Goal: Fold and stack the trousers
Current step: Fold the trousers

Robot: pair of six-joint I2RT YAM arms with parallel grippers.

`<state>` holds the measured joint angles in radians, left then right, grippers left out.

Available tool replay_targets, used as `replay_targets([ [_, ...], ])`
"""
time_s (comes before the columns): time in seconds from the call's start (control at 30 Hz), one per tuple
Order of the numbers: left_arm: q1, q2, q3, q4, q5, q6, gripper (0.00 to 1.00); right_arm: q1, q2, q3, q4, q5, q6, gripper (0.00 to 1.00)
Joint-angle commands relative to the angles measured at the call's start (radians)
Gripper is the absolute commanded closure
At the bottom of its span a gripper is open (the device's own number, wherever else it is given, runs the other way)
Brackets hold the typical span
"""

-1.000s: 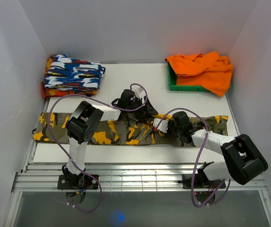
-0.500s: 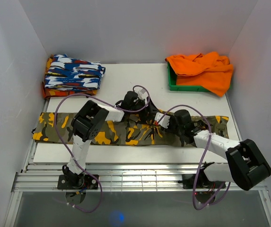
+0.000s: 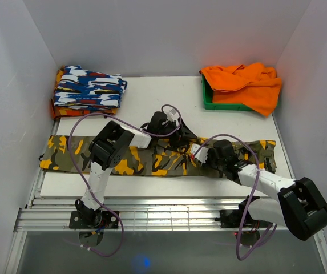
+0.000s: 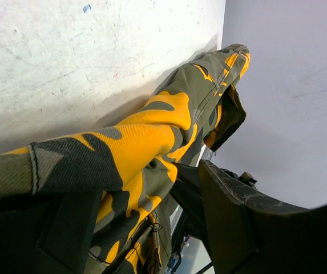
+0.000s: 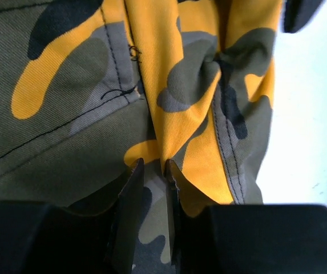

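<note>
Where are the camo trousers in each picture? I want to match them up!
Top view: the trousers lie in one long strip, left to right, across the near part of the white table top.
Left wrist view: the trousers run from the bottom left up to the top right.
Right wrist view: the trousers fill nearly the whole picture.
Shared landmark: the white table top, top left in the left wrist view and at the right edge in the right wrist view.

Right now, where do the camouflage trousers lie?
In the top view, the camouflage trousers lie stretched left-to-right across the table's near side, nearer than the green tray.
</note>
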<state>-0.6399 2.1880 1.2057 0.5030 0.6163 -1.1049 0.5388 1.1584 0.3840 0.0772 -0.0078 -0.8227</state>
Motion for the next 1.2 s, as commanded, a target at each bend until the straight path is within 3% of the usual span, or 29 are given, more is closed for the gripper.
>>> replay_targets([
  [0.0, -0.026, 0.012, 0.009, 0.026, 0.025, -0.035, 0.24, 0.004, 0.047, -0.037, -0.033, -0.014, 0.000, 0.72],
  [0.07, -0.033, 0.015, 0.012, 0.026, 0.020, -0.042, 0.24, 0.003, 0.050, -0.050, -0.008, 0.003, 0.010, 0.64],
  [0.17, -0.035, 0.022, 0.011, 0.026, 0.005, -0.056, 0.23, 0.001, 0.011, -0.051, -0.002, 0.005, 0.036, 0.35],
  [0.23, -0.033, 0.027, 0.008, 0.023, -0.006, -0.070, 0.23, 0.001, -0.005, -0.027, -0.004, 0.017, 0.053, 0.27],
  [0.47, -0.037, 0.039, 0.005, 0.026, -0.012, -0.073, 0.33, 0.000, -0.103, 0.039, -0.028, 0.054, 0.083, 0.36],
  [0.73, -0.040, 0.044, 0.009, 0.086, -0.001, -0.092, 0.43, 0.000, -0.278, -0.050, -0.054, 0.055, 0.065, 0.43],
  [0.93, -0.047, 0.056, 0.014, 0.104, 0.007, -0.093, 0.61, 0.000, -0.197, -0.060, -0.113, 0.023, 0.076, 0.54],
  [1.17, -0.053, 0.081, 0.032, 0.104, 0.022, -0.105, 0.48, 0.000, -0.057, -0.053, -0.037, 0.032, 0.115, 0.57],
])
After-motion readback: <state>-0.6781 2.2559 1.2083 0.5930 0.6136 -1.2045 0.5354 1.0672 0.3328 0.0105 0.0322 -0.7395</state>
